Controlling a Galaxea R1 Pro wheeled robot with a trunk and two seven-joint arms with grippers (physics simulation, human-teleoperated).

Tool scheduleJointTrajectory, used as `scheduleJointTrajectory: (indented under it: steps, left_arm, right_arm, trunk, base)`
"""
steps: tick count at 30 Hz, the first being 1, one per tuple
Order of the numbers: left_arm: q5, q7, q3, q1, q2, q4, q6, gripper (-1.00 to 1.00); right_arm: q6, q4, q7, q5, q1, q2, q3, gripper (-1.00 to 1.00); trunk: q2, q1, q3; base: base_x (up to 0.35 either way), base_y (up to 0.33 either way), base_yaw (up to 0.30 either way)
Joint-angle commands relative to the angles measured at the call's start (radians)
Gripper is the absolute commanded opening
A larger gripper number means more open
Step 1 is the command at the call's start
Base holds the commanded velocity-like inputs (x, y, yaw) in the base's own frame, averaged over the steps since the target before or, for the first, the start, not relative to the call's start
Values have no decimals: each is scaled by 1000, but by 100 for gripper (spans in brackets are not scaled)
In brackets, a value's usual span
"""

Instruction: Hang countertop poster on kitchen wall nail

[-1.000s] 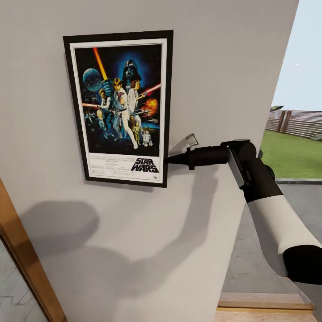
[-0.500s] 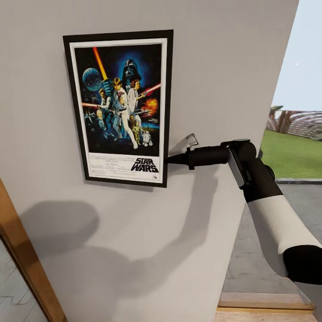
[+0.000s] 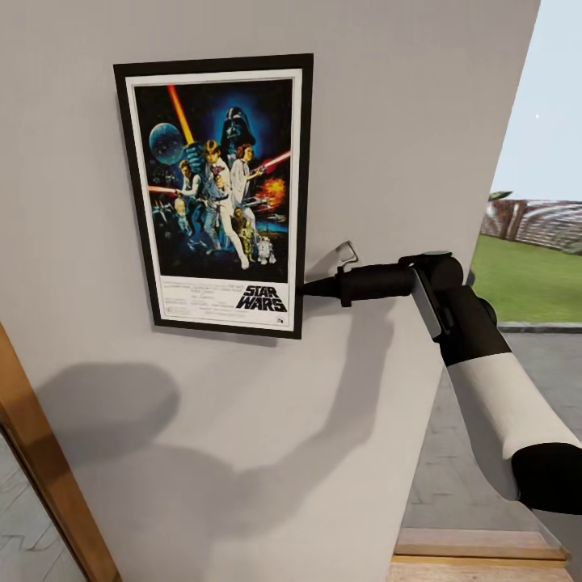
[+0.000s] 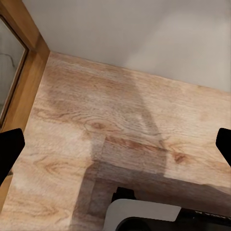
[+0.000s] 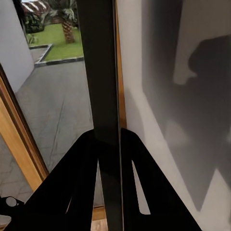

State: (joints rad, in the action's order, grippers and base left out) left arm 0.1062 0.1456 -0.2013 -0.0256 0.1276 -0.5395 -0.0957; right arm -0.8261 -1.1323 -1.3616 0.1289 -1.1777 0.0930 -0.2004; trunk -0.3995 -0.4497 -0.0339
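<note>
Most of the task appears complete: the poster lies flat against the wall, off the kitchen countertop, while the right gripper is clamped on its right edge, release remaining; the left gripper is spread wide, empty.

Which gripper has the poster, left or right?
The right gripper: its fingers are clamped on the poster's lower right frame edge, against the wall. The left gripper is open over wooden floor, holding nothing.

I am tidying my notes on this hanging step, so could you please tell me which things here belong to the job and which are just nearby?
Belongs to the job:
- poster, flat against the wall
- right gripper, shut on the poster's edge

Just nearby:
- wood floor
- wooden frame
- lawn outside
- left gripper, open and holding nothing
</note>
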Motion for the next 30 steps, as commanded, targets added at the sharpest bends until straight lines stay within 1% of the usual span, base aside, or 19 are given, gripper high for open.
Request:
scheduleJointTrajectory:
  steps: [1,15,18,20,27,30]
  left_arm:
    - [10,8,-3,0,0,-1,1,100]
    - [10,8,-3,0,0,-1,1,100]
    - [10,8,-3,0,0,-1,1,100]
    - [10,8,-3,0,0,-1,1,100]
    - [10,8,-3,0,0,-1,1,100]
    - [10,8,-3,0,0,-2,1,100]
  right_arm:
    - [-11,0,-1,8,0,1,-2,-100]
    - [-7,0,-5,10,1,2,-6,-100]
    - [18,-2,-6,11,2,2,-7,-100]
    - [56,-4,-7,11,9,2,-8,-100]
    - [63,-4,-9,11,16,2,-8,-100]
    - [65,-4,-10,11,37,3,-8,-100]
  trunk:
    - [-1,0,0]
    - [-1,0,0]
    - [-1,0,0]
    - [-1,0,0]
    - [-1,0,0]
    - [-1,0,0]
  base:
    - [0,0,0]
    - [0,0,0]
    - [0,0,0]
    - [0,0,0]
    - [0,0,0]
    - [0,0,0]
